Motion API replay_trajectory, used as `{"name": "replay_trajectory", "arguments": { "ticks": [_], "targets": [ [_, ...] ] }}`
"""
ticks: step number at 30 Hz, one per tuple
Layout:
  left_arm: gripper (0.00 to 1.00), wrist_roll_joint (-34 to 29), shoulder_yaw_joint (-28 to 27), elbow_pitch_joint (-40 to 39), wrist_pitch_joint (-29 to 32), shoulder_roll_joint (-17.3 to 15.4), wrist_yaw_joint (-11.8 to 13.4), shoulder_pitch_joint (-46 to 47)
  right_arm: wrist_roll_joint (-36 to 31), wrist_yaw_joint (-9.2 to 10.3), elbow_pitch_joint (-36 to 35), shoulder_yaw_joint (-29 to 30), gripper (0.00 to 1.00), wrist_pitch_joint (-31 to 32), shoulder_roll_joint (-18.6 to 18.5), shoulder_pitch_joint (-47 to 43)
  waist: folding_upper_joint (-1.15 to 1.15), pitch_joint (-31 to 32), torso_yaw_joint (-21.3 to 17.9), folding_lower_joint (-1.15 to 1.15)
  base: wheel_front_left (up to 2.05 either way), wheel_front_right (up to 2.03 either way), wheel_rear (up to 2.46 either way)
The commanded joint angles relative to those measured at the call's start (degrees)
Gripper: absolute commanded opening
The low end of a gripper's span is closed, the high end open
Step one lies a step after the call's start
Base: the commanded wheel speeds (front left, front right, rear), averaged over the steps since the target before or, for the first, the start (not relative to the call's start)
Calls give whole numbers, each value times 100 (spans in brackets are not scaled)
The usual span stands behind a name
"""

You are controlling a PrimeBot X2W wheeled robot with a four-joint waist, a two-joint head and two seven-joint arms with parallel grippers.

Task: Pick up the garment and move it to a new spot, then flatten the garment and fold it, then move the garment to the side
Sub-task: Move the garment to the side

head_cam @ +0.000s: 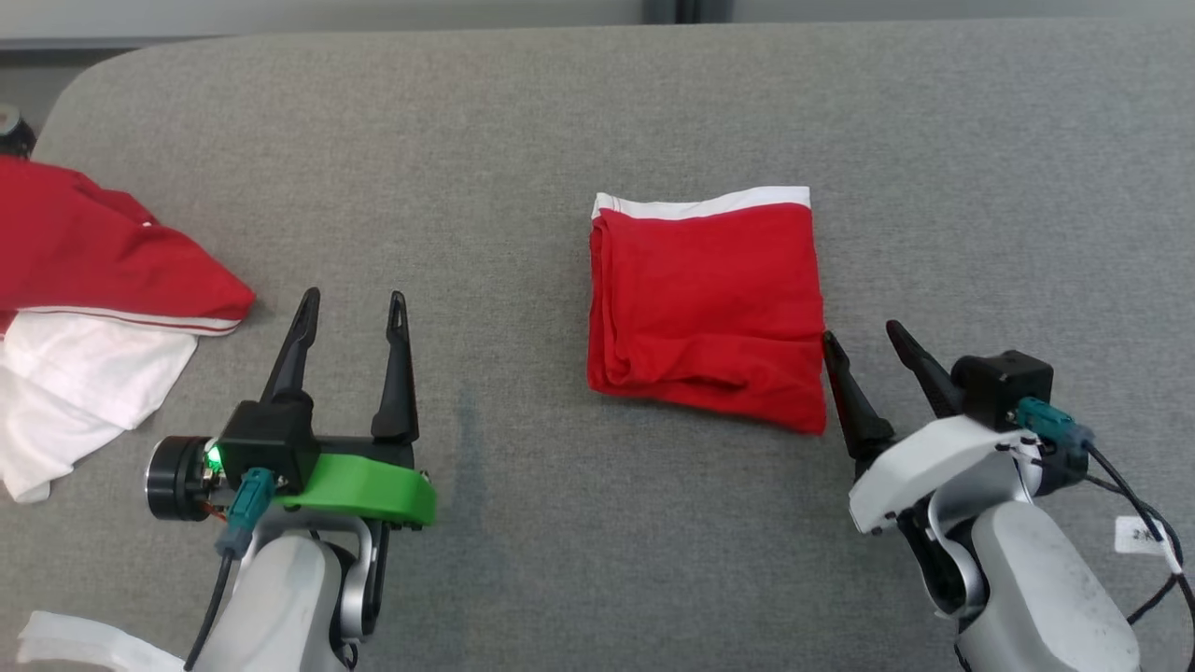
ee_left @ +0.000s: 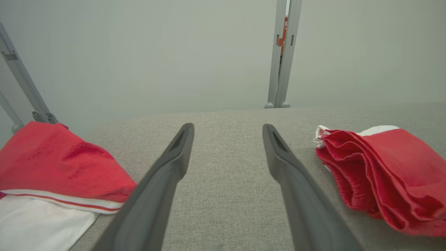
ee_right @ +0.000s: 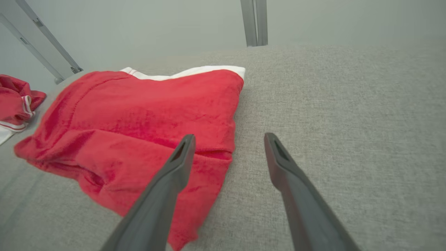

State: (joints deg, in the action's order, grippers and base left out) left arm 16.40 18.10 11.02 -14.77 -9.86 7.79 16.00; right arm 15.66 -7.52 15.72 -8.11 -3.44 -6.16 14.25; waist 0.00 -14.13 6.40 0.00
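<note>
The garment (head_cam: 707, 308) is red with a white band along its far edge, folded into a rough square on the grey table (head_cam: 597, 121). It also shows in the left wrist view (ee_left: 386, 174) and the right wrist view (ee_right: 139, 129). My right gripper (head_cam: 861, 334) stands open at the garment's near right corner, its left finger over the edge of the cloth, nothing between the fingers (ee_right: 228, 139). My left gripper (head_cam: 355, 303) is open well to the left of the garment, over bare table (ee_left: 228, 129).
A second pile of red and white clothing (head_cam: 84, 308) lies at the table's left edge, close to my left gripper, and shows again (ee_left: 45, 181). A grey metal post (ee_left: 280, 52) stands behind the table's far edge. Open cloth surface stretches right of the garment.
</note>
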Motion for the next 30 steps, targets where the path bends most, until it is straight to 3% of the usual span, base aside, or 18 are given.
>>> {"name": "replay_trajectory", "arguments": {
  "ticks": [1,6,7,8,9,19,30],
  "targets": [
    [100,-76,-24,34,-38,27,-18,119,49,6,246,-24,100,-41,-2,188,0,-330,297,0,0,0,0],
    [100,-142,-50,122,-45,128,-73,223,161,6,1219,-104,100,-83,48,664,0,-362,365,0,0,0,0],
    [100,-144,-69,116,-46,140,-92,225,206,6,1363,-137,42,-93,57,701,0,-357,373,0,0,0,0],
    [100,-150,-88,112,-46,153,-99,215,245,6,1466,-185,26,-76,61,702,0,-347,374,0,0,0,0],
    [100,-154,-105,110,-47,165,-110,197,288,6,1551,-234,0,-74,64,701,0,-338,371,0,0,0,0],
    [100,-290,-268,87,-44,228,-178,3,560,10,1669,-466,0,-326,-151,768,0,-255,81,0,0,0,0],
    [100,-429,-294,-90,-43,120,-196,-118,890,9,1695,-871,0,-469,-368,823,0,-259,-1122,0,0,0,0]
  ]
}}
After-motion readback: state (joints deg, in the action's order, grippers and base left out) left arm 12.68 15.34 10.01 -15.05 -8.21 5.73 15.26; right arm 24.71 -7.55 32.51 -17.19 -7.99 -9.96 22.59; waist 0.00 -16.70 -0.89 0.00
